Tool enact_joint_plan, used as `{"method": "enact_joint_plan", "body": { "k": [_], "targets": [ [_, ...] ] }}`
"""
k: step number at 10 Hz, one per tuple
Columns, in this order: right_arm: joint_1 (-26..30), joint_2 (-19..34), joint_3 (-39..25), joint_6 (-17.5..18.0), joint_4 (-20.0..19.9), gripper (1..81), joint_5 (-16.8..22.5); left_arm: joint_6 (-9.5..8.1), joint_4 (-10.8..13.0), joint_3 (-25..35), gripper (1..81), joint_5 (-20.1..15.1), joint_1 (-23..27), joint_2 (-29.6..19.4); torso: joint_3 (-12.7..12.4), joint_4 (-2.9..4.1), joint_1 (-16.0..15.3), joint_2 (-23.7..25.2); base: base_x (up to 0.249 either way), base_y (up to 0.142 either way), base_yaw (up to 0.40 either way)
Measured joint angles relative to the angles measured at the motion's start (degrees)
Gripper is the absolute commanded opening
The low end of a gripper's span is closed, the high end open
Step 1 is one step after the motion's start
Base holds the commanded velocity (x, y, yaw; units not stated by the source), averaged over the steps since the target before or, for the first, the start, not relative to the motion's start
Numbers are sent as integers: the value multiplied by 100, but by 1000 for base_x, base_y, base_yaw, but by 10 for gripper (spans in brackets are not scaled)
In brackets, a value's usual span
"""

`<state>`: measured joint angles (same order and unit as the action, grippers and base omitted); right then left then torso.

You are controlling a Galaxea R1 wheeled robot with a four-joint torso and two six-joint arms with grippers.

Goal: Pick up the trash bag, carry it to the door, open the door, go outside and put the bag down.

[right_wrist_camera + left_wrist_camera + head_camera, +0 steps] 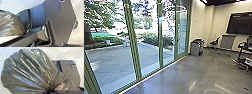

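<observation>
Left fingers (50, 91) pinch the gathered neck of a bulging trash bag (27, 70), contents hidden.

The concrete floor (184, 75) offers open passage beside the green-framed glass wall (133, 45), which bars the way to the paved yard (111, 57). A gray bin (195, 48) stands near its far end; white cables (231, 60) clutter the right side. The bulging trash bag (27, 72) obstructs room over part of the robot's dark plate (71, 74).
</observation>
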<state>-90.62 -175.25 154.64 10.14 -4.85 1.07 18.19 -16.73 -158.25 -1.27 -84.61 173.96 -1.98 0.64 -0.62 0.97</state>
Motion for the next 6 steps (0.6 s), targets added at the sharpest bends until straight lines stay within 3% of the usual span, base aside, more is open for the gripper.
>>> {"method": "enact_joint_plan", "body": {
  "k": [5,6],
  "targets": [
    [2,-13,2,0,0,811,2,0,5,0,10,0,-2,21,0,0,0,0,140,0,0],
    [11,-16,2,0,-2,811,2,0,6,0,10,1,-2,21,0,0,0,0,140,-64,0]
  ]
}}
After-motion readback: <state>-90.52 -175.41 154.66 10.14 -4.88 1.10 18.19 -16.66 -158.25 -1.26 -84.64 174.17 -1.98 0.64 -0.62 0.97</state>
